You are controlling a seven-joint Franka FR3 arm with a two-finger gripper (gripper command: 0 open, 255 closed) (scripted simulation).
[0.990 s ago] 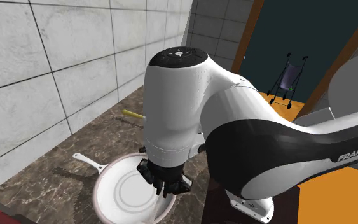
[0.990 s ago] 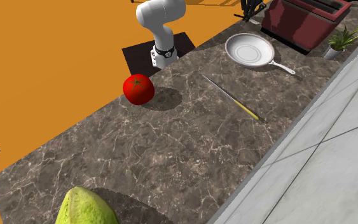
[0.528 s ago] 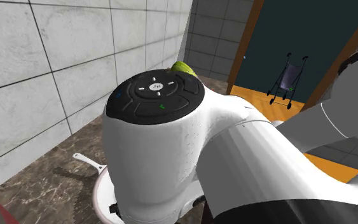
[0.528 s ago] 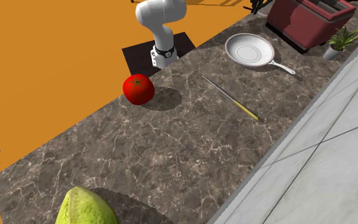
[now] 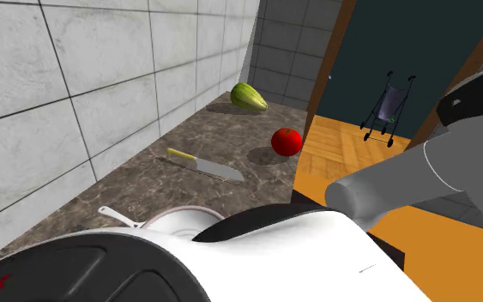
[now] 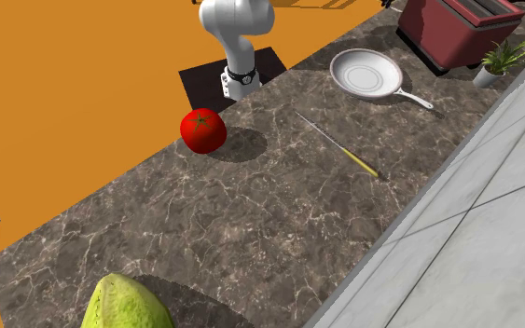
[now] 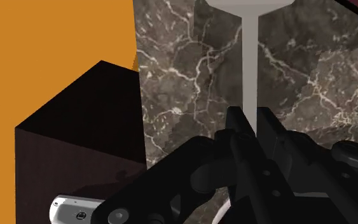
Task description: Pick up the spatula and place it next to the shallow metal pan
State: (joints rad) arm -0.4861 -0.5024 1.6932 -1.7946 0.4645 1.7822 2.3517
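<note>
Shoulder view, near to far: my arm crowds the front, and how the jaws of the gripper (image 7: 250,121) stand I cannot tell; then the shallow pan (image 6: 366,73), empty; beyond it the yellow-handled knife (image 5: 203,163) lies ungrasped on the counter (image 6: 251,214); the wrist view shows the grey spatula in my fingers, so I judge the pickup is done, setting the spatula down next.

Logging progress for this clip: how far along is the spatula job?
Done: the fingers look closed on the stem of the grey spatula, so the pickup seems made. In hand: it is held over the marble counter. Left: setting it down beside the white pan, near the red toaster.
</note>
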